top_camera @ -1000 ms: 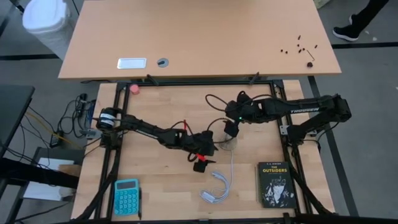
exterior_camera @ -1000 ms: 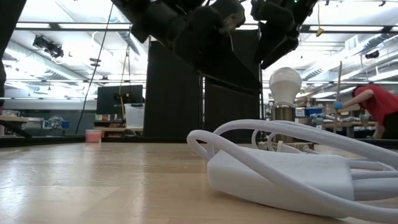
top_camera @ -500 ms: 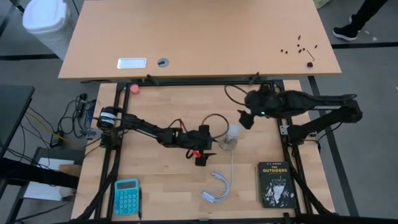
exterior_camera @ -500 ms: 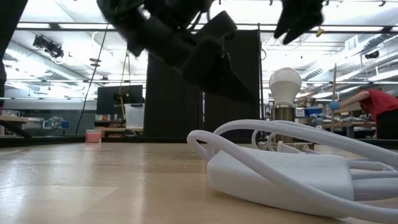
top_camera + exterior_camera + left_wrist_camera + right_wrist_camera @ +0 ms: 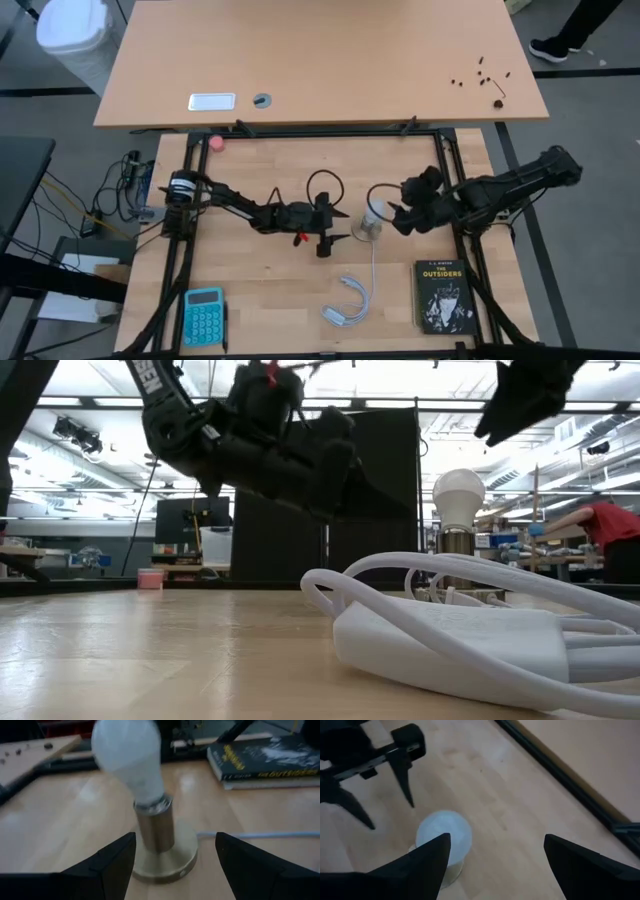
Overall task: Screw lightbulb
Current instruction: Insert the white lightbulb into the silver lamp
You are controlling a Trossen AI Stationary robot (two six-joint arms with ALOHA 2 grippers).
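The white lightbulb [image 5: 131, 757] stands upright with its screw base in the round metal socket [image 5: 159, 847], which rests on the table's middle [image 5: 368, 230]. My left gripper [image 5: 175, 840] is open and nearly level, just left of the socket [image 5: 338, 226]; its fingers point at the socket without touching it. My right gripper [image 5: 497, 837] is open and hangs above and to the right of the bulb [image 5: 397, 215], looking down on the globe [image 5: 443, 834]. In the low view the bulb [image 5: 458, 493] rises behind the white cord.
A white cord runs from the socket to a coiled bundle with adapter [image 5: 347, 305] near the front. A black book [image 5: 443, 295] lies front right, a teal calculator [image 5: 203, 315] front left, a pink cylinder [image 5: 216, 142] at the far left. A person in red [image 5: 605, 530] works far behind.
My right gripper has drawn away from just above the bulb, up and toward the table's right and near side. My left gripper has tipped from slanting down to nearly level, facing the socket. The bulb stays upright in the socket.
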